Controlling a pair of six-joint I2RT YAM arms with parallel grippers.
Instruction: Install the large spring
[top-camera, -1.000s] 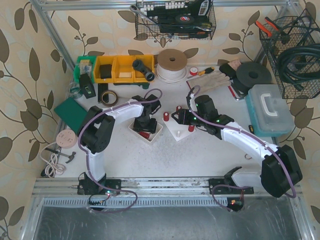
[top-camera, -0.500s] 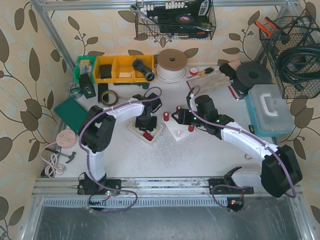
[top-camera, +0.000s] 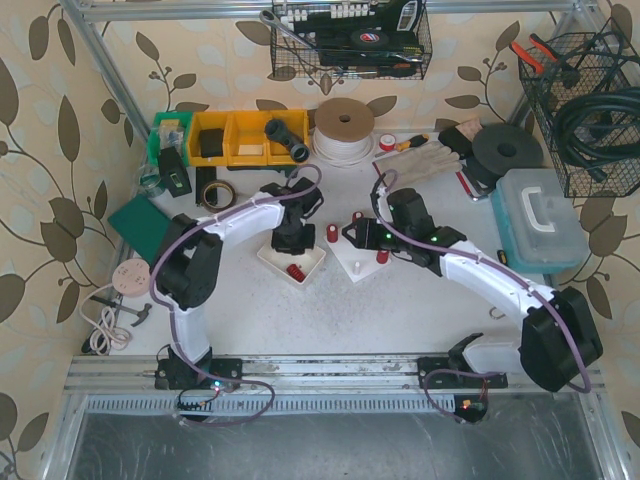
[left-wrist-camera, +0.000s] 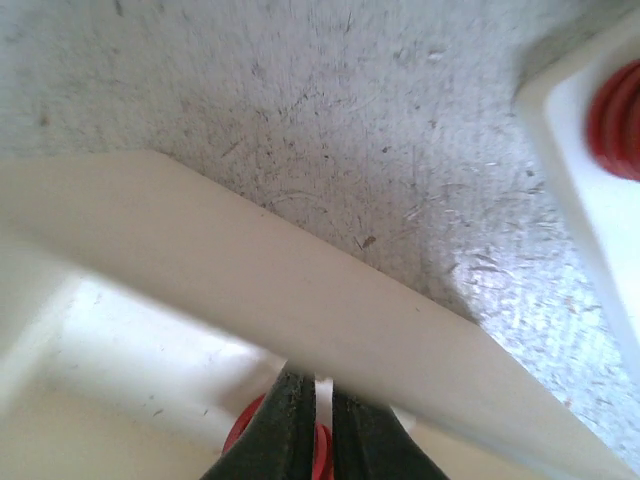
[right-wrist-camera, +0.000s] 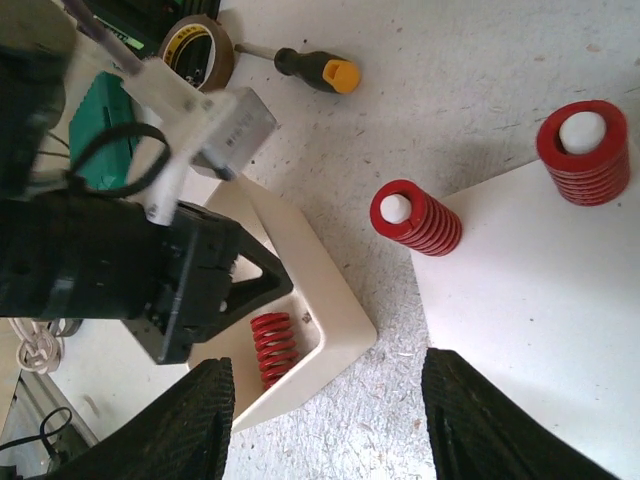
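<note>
The large spring (top-camera: 293, 271), a long red coil, lies loose in the white tray (top-camera: 314, 256). In the right wrist view the large spring (right-wrist-camera: 272, 345) rests against the tray's near wall, just beyond my left gripper's black fingertips. My left gripper (top-camera: 292, 244) reaches into the tray and is shut, gripping nothing. In its own view, my left gripper (left-wrist-camera: 322, 425) shows only a thin slit, with the spring's red (left-wrist-camera: 322, 452) behind it. My right gripper (right-wrist-camera: 330, 430) hangs open over the white peg plate (right-wrist-camera: 540, 300). Two short red springs (right-wrist-camera: 415, 218) (right-wrist-camera: 583, 150) sit on pegs.
Yellow bins (top-camera: 235, 137), a tape roll (top-camera: 215, 193), a cable spool (top-camera: 343, 128), gloves (top-camera: 425, 160) and a screwdriver (right-wrist-camera: 315, 70) lie beyond the work area. A blue-white case (top-camera: 540, 222) stands at the right. A third short spring (top-camera: 382, 257) stands on the plate.
My left gripper has gone from open to shut and drawn back slightly toward the far side of the tray. The spring stays in the tray. The right arm has not moved.
</note>
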